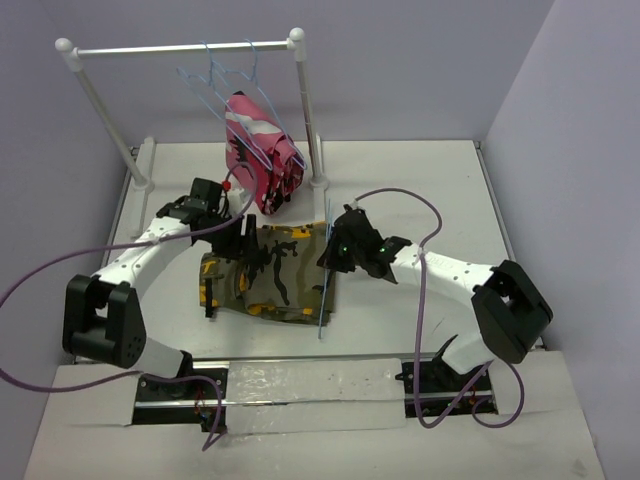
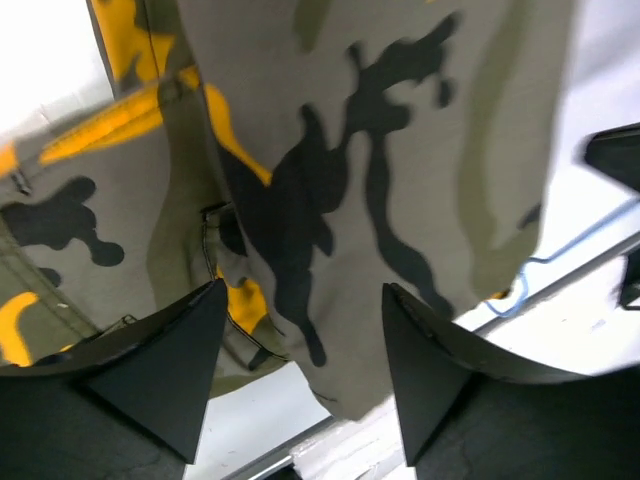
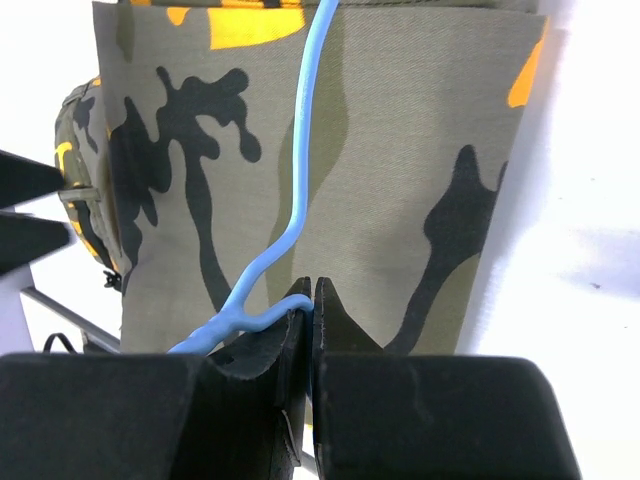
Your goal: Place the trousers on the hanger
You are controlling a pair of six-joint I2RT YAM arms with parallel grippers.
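Observation:
The olive camouflage trousers (image 1: 270,275) lie folded on the white table in the middle. They fill the left wrist view (image 2: 350,150) and the right wrist view (image 3: 400,150). My right gripper (image 1: 332,250) (image 3: 313,285) is shut on the thin light-blue wire hanger (image 1: 325,290) (image 3: 300,150) near its twisted neck. The hanger lies along the trousers' right edge, and a bit of it shows in the left wrist view (image 2: 560,250). My left gripper (image 1: 240,238) (image 2: 303,290) is open over the trousers' left half. A fold of cloth shows between its fingers, which stand wide apart.
A white rail stand (image 1: 180,47) stands at the back of the table. Spare light-blue hangers (image 1: 225,75) and a pink camouflage garment (image 1: 262,150) hang on it, just behind both grippers. The stand's right post (image 1: 308,110) is near the right arm.

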